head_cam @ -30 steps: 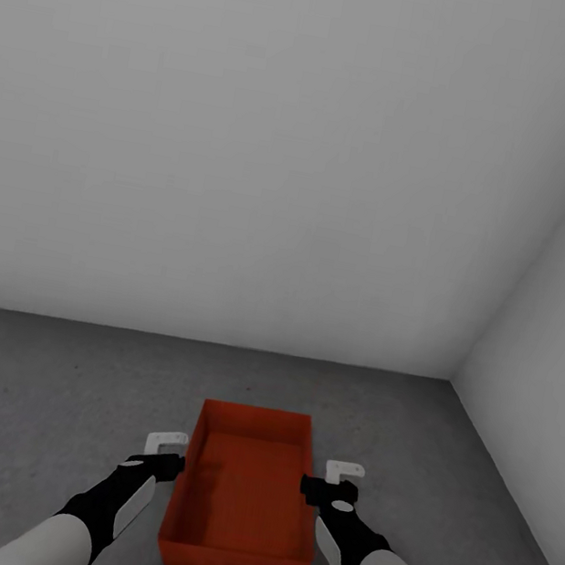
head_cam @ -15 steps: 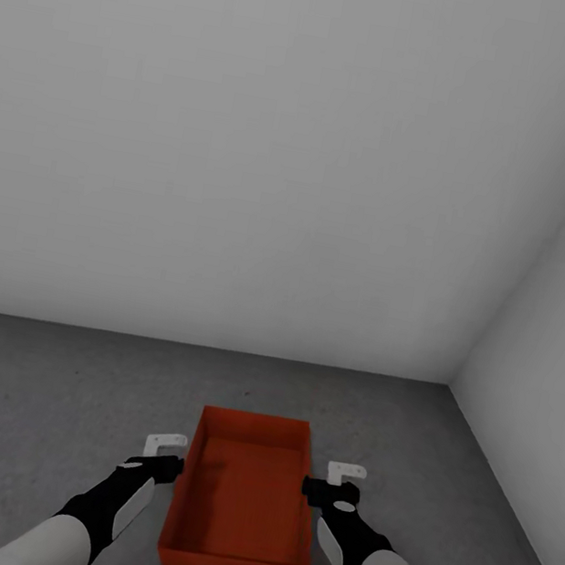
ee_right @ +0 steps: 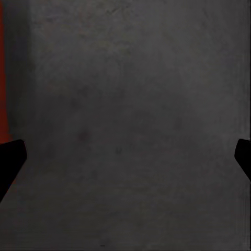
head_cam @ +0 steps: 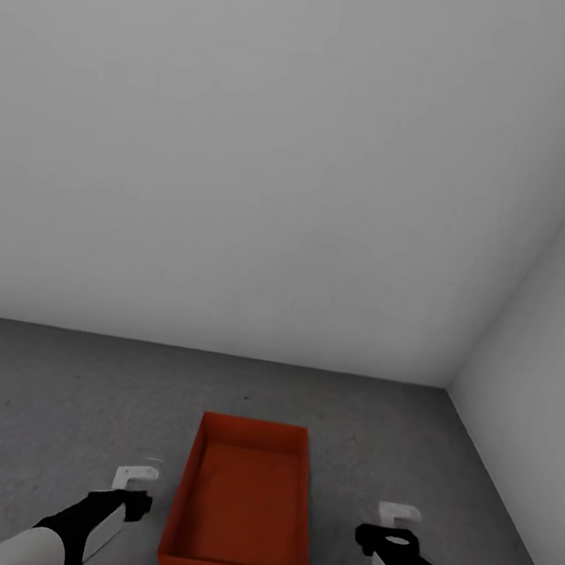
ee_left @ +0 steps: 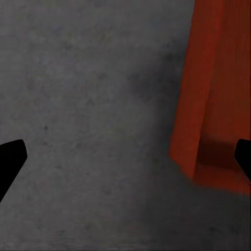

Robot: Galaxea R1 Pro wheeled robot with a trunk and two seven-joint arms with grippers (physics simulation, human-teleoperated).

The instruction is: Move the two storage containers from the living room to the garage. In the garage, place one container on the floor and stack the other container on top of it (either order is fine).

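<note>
Container [head_cam: 244, 503] on garage floor [head_cam: 38, 406]; left hand [head_cam: 136, 482], right hand [head_cam: 397, 518] apart, empty. Risk: arm swing nudges it.

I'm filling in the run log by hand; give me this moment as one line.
place: garage corner | bin: on concrete floor, released | left gripper: open, beside bin, apart | right gripper: open, apart | second bin: none in view

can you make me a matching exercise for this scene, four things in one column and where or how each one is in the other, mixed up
Things:
1. storage container
2. left gripper
3. right gripper
4. wall

States:
A. open, apart from the bin's right side
B. plain grey-white, behind the bin
C. red-orange, empty, resting on the concrete floor
D. open, apart from the bin's left side

Pairs: 1-C, 2-D, 3-A, 4-B
</note>
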